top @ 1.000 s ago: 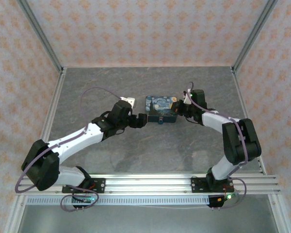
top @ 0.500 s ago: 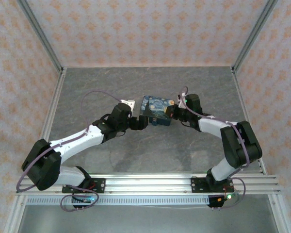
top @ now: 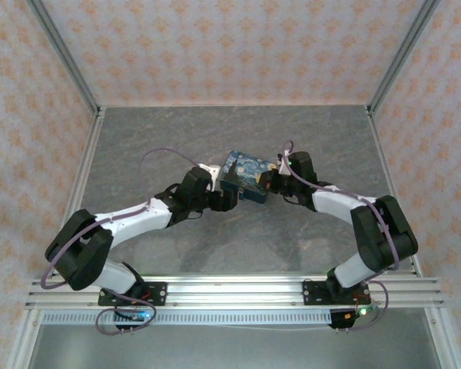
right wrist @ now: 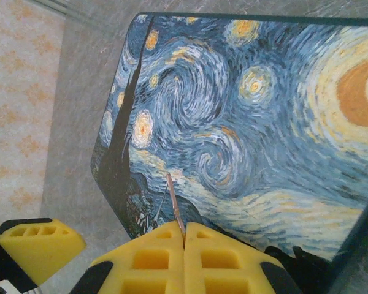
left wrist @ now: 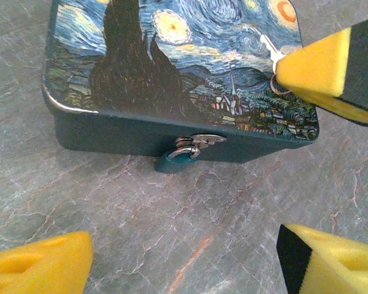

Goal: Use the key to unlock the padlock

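Padlock: tiny, dark teal body w/ a silvery shackle. It hangs from a silvery hasp on the front wall of the blue night-sky box, w/ its body down at the level of the grey table. It sits just ahead of the L gripper, approx. centred btwn the yellow foam fingers and apart from both. L gripper is spread wide, nothing in it.

R gripper is clamped tight, pads pressed together on the key. The thin silvery blade sticks fwd out of the pads, over the painted lid. In the L wrist view a small ring shows at the R pad's edge. Padlock is below and beyond the key tip, on the box wall facing away from the R gripper; key and padlock are apart. In the top view the box lies btwn the two grippers.
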Robot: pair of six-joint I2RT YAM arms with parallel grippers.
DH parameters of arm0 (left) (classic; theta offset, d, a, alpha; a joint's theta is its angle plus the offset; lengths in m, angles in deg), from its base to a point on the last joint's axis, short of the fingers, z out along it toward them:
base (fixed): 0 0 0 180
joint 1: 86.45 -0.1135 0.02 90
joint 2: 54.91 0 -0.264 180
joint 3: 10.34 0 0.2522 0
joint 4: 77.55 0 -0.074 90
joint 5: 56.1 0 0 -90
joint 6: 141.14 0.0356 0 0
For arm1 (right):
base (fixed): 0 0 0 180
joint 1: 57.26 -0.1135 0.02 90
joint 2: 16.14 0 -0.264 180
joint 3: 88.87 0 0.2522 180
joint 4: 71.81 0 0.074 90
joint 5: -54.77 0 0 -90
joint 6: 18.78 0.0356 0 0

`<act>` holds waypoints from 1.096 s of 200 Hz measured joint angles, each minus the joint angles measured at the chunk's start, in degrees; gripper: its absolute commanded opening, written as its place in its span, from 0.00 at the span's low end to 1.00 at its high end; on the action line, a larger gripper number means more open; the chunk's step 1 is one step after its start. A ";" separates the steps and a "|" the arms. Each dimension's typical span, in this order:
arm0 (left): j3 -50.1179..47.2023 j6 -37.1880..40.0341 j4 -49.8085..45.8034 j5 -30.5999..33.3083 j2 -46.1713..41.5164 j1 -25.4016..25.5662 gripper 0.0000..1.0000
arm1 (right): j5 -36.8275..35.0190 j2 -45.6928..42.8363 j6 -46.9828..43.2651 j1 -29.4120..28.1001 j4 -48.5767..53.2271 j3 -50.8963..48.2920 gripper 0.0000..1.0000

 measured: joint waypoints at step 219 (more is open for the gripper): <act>2.29 6.54 13.57 -2.82 15.91 0.00 0.65 | 1.31 12.33 4.37 -0.90 -9.68 8.28 0.00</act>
